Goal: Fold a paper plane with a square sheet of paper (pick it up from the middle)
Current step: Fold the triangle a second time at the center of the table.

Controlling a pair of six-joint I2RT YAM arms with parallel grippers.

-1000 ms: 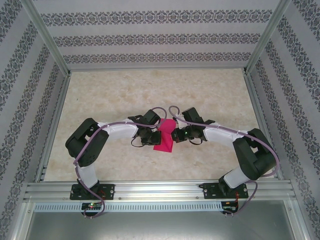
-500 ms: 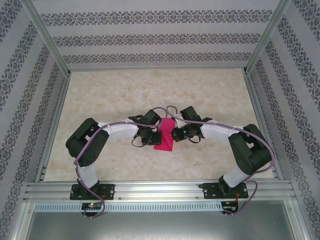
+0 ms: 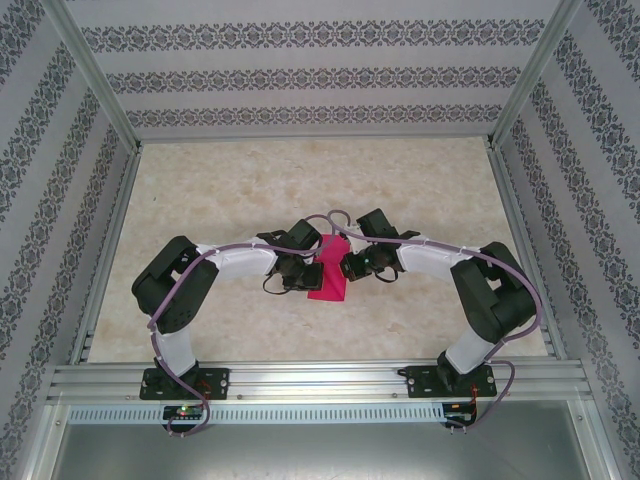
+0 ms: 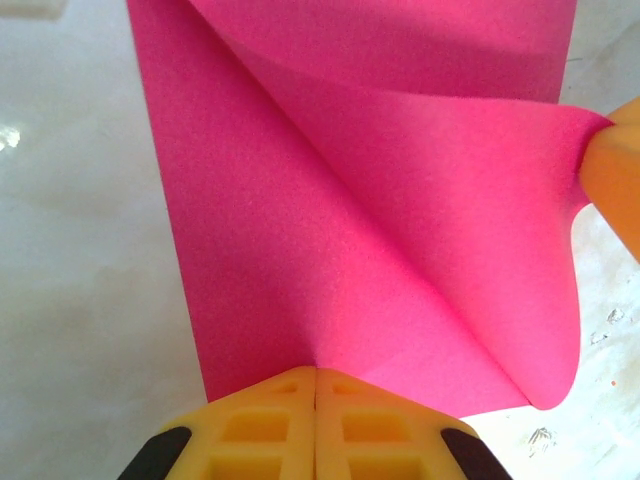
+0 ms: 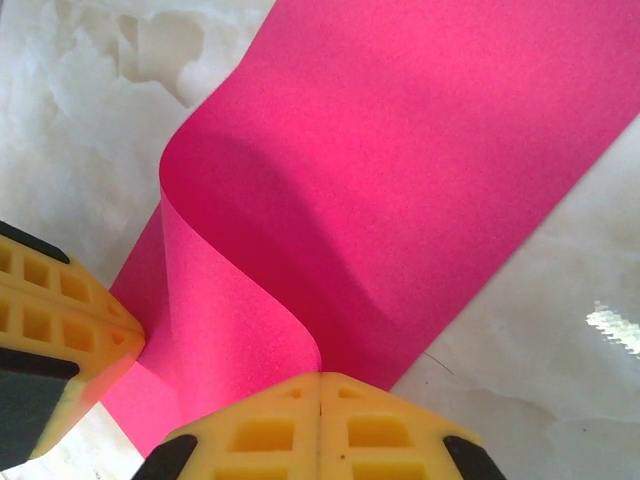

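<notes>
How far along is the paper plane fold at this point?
Done: the paper looks folded into a narrow strip. In hand: left gripper and right gripper both pinch it shut, with one corner curled over diagonally. Left: creasing, pointed nose, wings.

A pale beige desk (image 3: 240,190) with a marbled pattern was seen, its surface glossy enough that light was reflected in spots. Near its middle, somewhat toward the near edge, the magenta-pink square sheet of paper (image 3: 328,280) was found, partly folded, one flap curled upward; whether it was laid flat could not be told.
</notes>
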